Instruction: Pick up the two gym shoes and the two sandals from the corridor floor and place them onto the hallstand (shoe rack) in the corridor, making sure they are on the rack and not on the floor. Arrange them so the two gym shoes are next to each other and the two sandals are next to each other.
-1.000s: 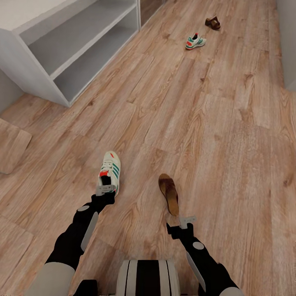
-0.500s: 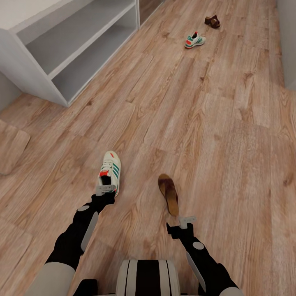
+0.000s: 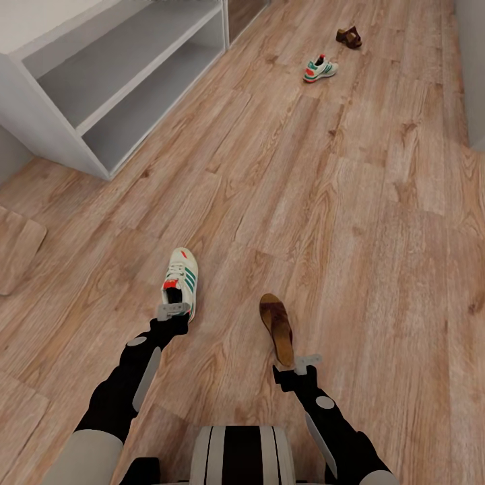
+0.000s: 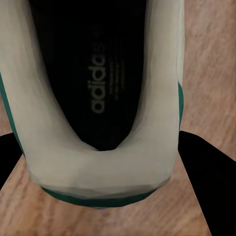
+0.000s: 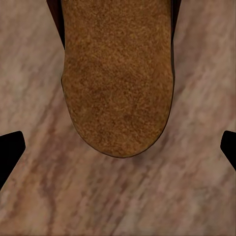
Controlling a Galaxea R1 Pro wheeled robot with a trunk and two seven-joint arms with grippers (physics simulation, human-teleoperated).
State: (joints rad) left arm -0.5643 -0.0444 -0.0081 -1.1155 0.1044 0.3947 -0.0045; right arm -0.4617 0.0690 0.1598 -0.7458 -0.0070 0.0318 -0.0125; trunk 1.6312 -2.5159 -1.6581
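Head view looks down over both my arms onto the corridor floor (image 3: 350,202), light brown wood planks. My left gripper (image 3: 173,310) holds the heel of a near gym shoe (image 3: 180,281), white with green stripes and a red-orange patch, toe pointing away from me. My right gripper (image 3: 301,366) sits just behind the heel end of a near sandal (image 3: 277,327), flat and brown. Far ahead lie the other gym shoe (image 3: 319,69) and, beyond it, the other sandal (image 3: 348,37), near each other. The hallstand (image 3: 101,74), pale grey with two open shelves, stands at the upper left; three shoes are on the floor, one is in my left gripper, none on it.

Left wrist view adds what the head camera cannot give: the shoe's dark insole with printed lettering, its white heel collar (image 4: 103,172) and green sole edge, my dark fingers (image 4: 206,182) closed on either side of the heel, holding it.

Right wrist view shows the tan suede footbed (image 5: 118,78), my fingertips (image 5: 10,150) set wide at the frame edges, gripping nothing
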